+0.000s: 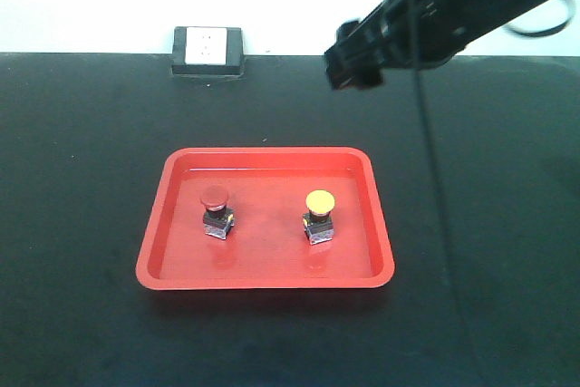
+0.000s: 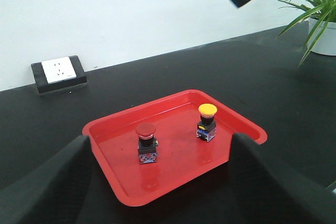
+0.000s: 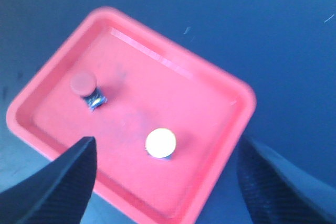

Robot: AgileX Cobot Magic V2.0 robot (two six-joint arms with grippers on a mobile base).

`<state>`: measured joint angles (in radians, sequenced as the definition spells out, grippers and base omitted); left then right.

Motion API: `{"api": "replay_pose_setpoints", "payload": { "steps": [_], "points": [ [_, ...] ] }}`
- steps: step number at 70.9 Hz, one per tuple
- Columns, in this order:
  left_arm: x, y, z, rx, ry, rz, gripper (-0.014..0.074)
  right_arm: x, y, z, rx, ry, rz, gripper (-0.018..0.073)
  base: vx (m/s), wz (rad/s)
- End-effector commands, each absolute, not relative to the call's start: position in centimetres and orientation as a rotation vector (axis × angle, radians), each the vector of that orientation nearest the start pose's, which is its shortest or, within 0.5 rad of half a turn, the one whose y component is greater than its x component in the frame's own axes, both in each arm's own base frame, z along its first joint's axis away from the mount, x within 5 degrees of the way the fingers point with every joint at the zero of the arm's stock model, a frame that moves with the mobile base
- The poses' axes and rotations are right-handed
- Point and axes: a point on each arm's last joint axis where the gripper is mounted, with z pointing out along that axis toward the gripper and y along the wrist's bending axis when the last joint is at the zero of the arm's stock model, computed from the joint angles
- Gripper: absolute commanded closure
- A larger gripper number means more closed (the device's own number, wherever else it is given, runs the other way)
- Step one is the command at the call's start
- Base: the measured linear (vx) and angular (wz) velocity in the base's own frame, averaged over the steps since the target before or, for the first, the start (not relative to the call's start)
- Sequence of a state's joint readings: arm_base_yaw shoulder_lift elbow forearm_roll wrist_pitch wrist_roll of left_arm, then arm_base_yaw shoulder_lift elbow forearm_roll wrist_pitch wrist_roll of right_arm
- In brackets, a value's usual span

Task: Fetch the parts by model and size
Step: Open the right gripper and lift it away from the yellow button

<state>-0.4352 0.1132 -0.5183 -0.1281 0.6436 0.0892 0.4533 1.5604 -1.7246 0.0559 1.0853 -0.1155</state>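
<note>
Both parts stand upright, apart, in a red tray (image 1: 263, 155) on the black table. The red-capped switch (image 1: 215, 210) is on the left and the yellow-capped switch (image 1: 319, 216) on the right. My left gripper (image 2: 160, 139) is open and empty, held high in front of the tray (image 2: 121, 182), with the red-capped switch (image 2: 146, 144) and the yellow-capped one (image 2: 207, 122) beyond its fingers. My right gripper (image 3: 165, 142) is open and empty, high above the tray (image 3: 231, 103), straight over the yellow cap (image 3: 160, 143); the red cap (image 3: 84, 84) lies further left. In the front view the right gripper (image 1: 353, 65) hangs at upper right.
A black box with a white wall socket (image 1: 207, 50) sits at the table's back edge, left of centre. A potted plant (image 2: 315, 14) stands at the far right of the left wrist view. A cable from the right arm (image 1: 435, 188) hangs down right of the tray.
</note>
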Motion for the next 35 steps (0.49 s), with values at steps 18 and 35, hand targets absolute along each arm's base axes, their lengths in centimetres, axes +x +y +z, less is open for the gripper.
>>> {"api": "replay_pose_setpoints", "payload": {
  "steps": [18, 35],
  "points": [
    [1.9, -1.7, 33.1, 0.392, 1.599, -0.417, 0.0073, 23.7, 11.0, 48.2, -0.565, 2.049, 0.161, 0.0027, 0.0, 0.0],
    [1.9, -1.7, 33.1, 0.392, 1.599, -0.417, 0.0073, 16.1, 7.2, 44.8, -0.517, 1.907, 0.17, 0.0028, 0.0, 0.0]
  ]
}}
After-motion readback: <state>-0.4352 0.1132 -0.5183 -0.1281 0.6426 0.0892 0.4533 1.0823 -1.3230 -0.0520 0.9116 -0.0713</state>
